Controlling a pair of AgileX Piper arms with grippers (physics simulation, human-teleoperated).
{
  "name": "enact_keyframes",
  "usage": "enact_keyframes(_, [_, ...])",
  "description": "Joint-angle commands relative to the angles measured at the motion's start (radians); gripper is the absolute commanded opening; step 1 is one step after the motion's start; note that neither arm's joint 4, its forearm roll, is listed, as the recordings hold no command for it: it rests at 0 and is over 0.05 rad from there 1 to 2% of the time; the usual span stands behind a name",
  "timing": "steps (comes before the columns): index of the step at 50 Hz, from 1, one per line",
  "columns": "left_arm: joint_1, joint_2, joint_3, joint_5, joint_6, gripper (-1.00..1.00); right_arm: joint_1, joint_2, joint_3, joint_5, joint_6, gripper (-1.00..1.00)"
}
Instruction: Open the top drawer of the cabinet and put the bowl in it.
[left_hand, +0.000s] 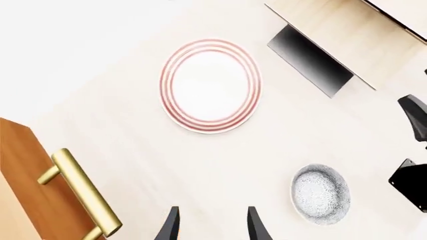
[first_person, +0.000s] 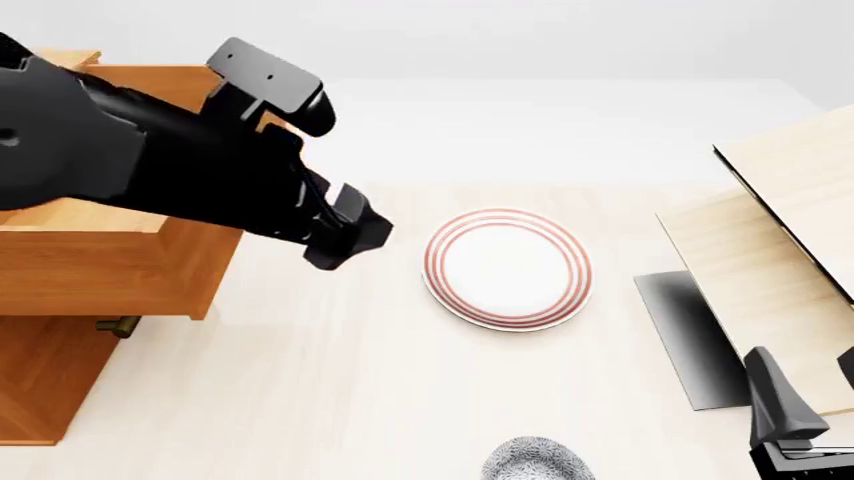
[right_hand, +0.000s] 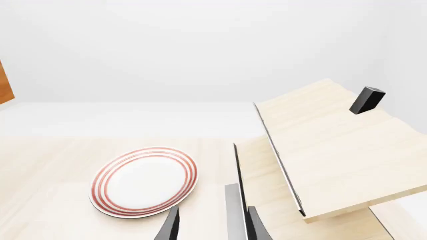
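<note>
The cabinet (first_person: 47, 385) is seen at the left edge of the front view, and its top drawer (first_person: 100, 255) is pulled out toward the plate side, its open box standing proud of the lower front. A brass handle (first_person: 118, 326) of a lower drawer is glimpsed just beneath the open drawer's bottom edge. In the left wrist view a brass bar handle (left_hand: 83, 192) on an orange-brown drawer front is shown close by, though which drawer it belongs to cannot be told from that view.

The left arm is stretched from the left across the open drawer, and its gripper (first_person: 350, 235) is held above the tabletop (first_person: 334, 400) between the drawer and the plate. In the left wrist view its two dark fingertips (left_hand: 170, 227) are seen parted with bare tabletop between them; nothing is held.

The bowl (first_person: 537, 462), white with dense blue-grey speckles, is found upright on the tabletop at the near edge of the front view, below the plate and well apart from the cabinet. The flat white plate with red rings (first_person: 509, 268) lies in the middle of the tabletop.

The right gripper (right_hand: 212, 225) is shown low at the right, near the pale light-wood boards (first_person: 774, 280); its fingers are separated by a gap and nothing is grasped.
</note>
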Motion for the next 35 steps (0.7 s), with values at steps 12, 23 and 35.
enact_keyframes(12, [-0.063, -0.025, 0.098, -0.075, 0.054, 1.00, -0.001, -0.003, 0.001, 0.001, 0.001, 1.00])
enact_keyframes(23, [-0.132, 0.016, 0.150, -0.153, 0.004, 1.00, 0.000, -0.003, 0.000, 0.001, 0.000, 1.00])
enact_keyframes(35, [-0.191, 0.063, 0.195, -0.233, -0.038, 1.00, 0.000, -0.002, 0.001, 0.001, 0.001, 1.00])
